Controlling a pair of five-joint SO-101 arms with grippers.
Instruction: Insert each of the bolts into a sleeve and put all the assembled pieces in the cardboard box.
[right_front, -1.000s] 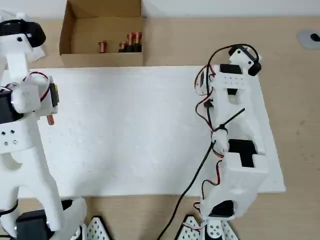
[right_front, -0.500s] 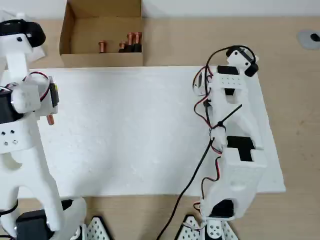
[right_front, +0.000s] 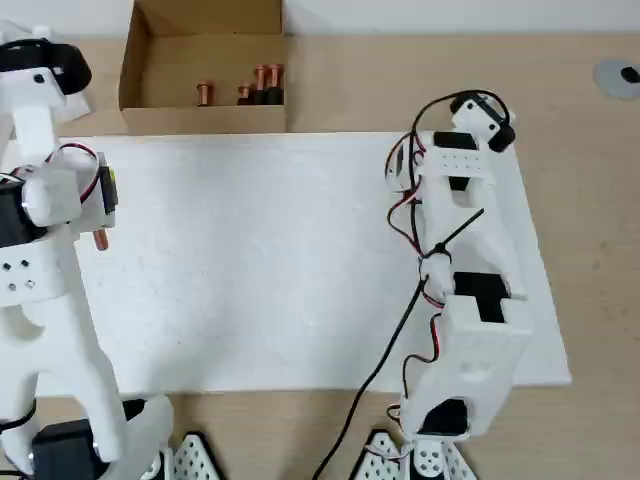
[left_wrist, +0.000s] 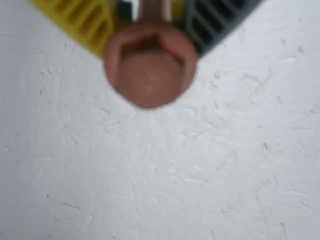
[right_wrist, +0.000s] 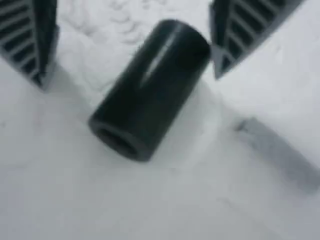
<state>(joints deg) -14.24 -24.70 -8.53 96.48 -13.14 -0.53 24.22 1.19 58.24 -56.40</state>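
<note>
**High view.** The light is bright, even and diffuse, and it falls from above. The white mat (right_front: 250, 260) at centre is the brightest surface, close to washing out, and its texture barely registers. The cardboard box (right_front: 135, 85) at 11 o'clock is darker inside than at its rim, with soft shade and no sharp edge to it. The arm (right_front: 470, 260) at 3 o'clock leaves a faint grey shade on the mat beside it.

**Left wrist view.** The head of the bolt (left_wrist: 150, 65) is evenly lit. The mat behind it is pale, with fine creases showing as dark flecks.

**Right wrist view.** The sleeve (right_wrist: 150, 90) carries a pale streak of glare along its upper side. A soft shadow lies on the mat just beside it.
</note>
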